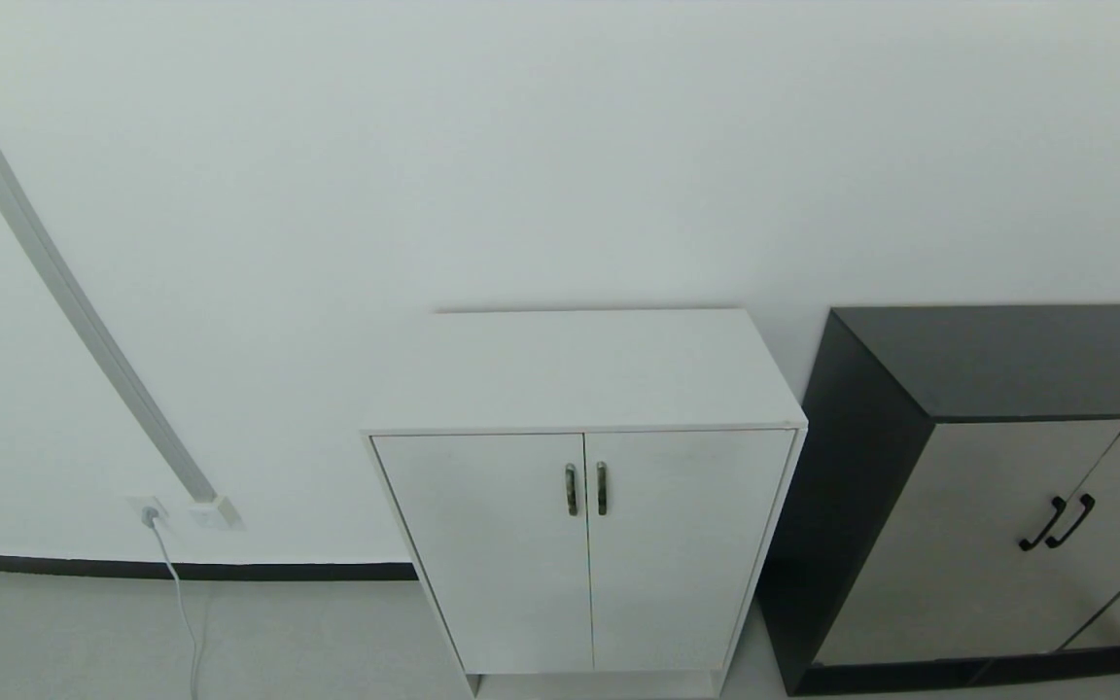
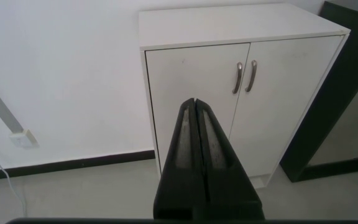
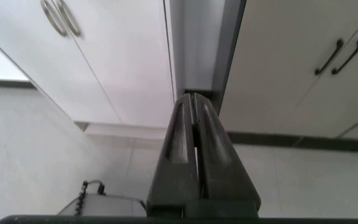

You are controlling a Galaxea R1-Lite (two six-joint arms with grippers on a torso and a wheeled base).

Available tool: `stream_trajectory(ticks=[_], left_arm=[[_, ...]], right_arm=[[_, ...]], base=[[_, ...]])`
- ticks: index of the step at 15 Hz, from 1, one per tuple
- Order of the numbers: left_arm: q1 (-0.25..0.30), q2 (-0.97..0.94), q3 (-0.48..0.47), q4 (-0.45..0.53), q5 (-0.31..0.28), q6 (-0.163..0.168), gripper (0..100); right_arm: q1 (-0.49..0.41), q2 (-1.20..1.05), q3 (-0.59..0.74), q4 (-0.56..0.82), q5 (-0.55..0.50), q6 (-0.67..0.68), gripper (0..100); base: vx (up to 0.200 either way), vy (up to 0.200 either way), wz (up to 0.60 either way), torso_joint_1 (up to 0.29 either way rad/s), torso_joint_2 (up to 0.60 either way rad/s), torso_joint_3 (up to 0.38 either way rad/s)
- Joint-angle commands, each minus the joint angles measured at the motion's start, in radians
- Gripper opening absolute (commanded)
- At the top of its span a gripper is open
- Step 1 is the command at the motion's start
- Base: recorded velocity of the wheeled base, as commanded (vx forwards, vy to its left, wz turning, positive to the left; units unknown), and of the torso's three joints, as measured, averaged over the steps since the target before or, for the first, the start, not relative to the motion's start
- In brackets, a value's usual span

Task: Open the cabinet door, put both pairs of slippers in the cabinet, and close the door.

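A white two-door cabinet (image 1: 579, 544) stands against the wall with both doors closed; its two metal handles (image 1: 585, 488) sit side by side at the centre seam. My left gripper (image 2: 195, 102) is shut with nothing in it, held some way in front of the cabinet (image 2: 241, 93) and its left door. My right gripper (image 3: 194, 98) is also shut and empty, lower down, facing the gap between the white cabinet (image 3: 104, 56) and the dark one.
A black cabinet (image 1: 988, 486) with grey doors and black handles stands right beside the white one. A wall socket with a plugged cable (image 1: 150, 515) and a slanted cable duct (image 1: 64, 282) lie to the left. Grey floor (image 1: 181, 632) stretches in front.
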Motion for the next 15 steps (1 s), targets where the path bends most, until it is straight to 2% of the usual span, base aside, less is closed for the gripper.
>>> stream_trajectory(ticks=[1,6,9,13,15], left_arm=[[0.000,0.001,0.000,0.000,0.000,0.000,0],[0.000,0.001,0.000,0.000,0.000,0.000,0],[0.000,0.000,0.000,0.000,0.000,0.000,0],[0.000,0.001,0.000,0.000,0.002,0.000,0],[0.000,0.000,0.000,0.000,0.000,0.000,0]], right_arm=[[0.000,-0.097,0.000,0.000,0.000,0.000,0],[-0.002,-0.160,0.000,-0.002,0.000,0.001,0],[-0.063,-0.211,0.000,0.000,-0.002,0.003,0],[-0.059,-0.232,0.000,-0.002,-0.006,0.004,0],[-0.056,-0.235,0.000,-0.003,-0.055,0.007,0]], base=[[0.000,0.000,0.00,0.000,0.00,0.000],[0.000,0.000,0.00,0.000,0.00,0.000],[0.000,0.000,0.00,0.000,0.00,0.000],[0.000,0.000,0.00,0.000,0.00,0.000],[0.000,0.000,0.00,0.000,0.00,0.000]])
